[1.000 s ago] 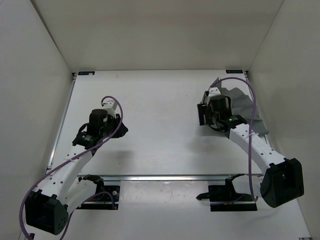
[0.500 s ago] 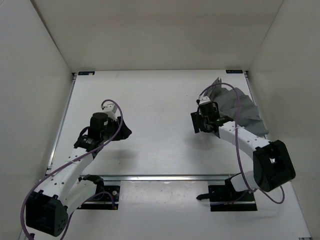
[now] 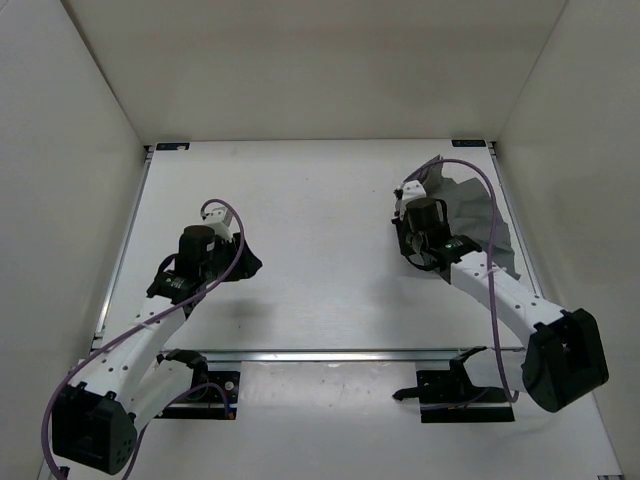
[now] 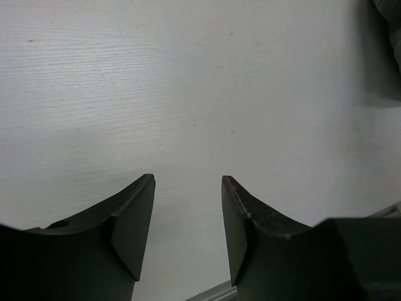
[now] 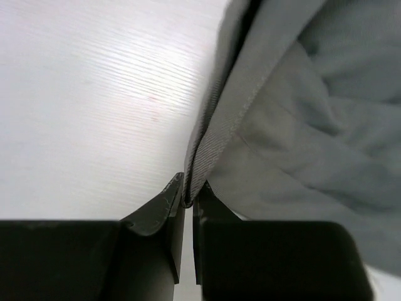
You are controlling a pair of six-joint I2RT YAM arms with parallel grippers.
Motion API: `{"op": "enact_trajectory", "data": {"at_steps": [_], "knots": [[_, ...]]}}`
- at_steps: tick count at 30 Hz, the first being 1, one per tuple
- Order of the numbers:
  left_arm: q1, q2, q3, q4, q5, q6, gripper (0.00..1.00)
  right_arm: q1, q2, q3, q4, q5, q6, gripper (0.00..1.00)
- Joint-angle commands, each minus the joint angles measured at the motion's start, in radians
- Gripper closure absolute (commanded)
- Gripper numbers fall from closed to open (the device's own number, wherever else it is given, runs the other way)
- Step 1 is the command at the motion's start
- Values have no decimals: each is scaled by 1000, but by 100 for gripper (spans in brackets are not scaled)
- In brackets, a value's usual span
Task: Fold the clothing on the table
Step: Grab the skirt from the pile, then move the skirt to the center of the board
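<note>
Clearly, the right end effector (image 5: 188, 199) is pinched tight on a hemmed edge of the clothing (image 5: 307, 132), the one grey garment, which lies bunched at the far right of the table (image 3: 310, 190). The left end effector (image 4: 188, 185) stands partly open over bare table, holding nothing. Two end effectors, one garment.
</note>
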Motion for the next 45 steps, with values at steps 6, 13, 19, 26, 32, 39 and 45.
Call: {"op": "enact_trajectory", "data": {"at_steps": [6,13,19,26,32,39,45], "knots": [[13,-31,27,-29,-30,13,42,127,-76,217,-232,-541,-17,100],[12,-16,50,-36,-40,24,41,17,-338,189,-380,-523,79,100],[-5,31,67,-4,-35,4,40,-440,-455,210,-547,-393,35,100],[-13,56,73,14,-32,-15,40,-269,-316,198,-377,-590,70,100],[27,13,66,-29,-84,5,39,111,23,544,-332,-519,-11,100],[42,-18,66,-55,-115,-5,39,190,-35,849,-346,-629,25,100],[61,-31,113,-84,-156,-10,39,-332,-280,492,-291,-980,126,100]]}}
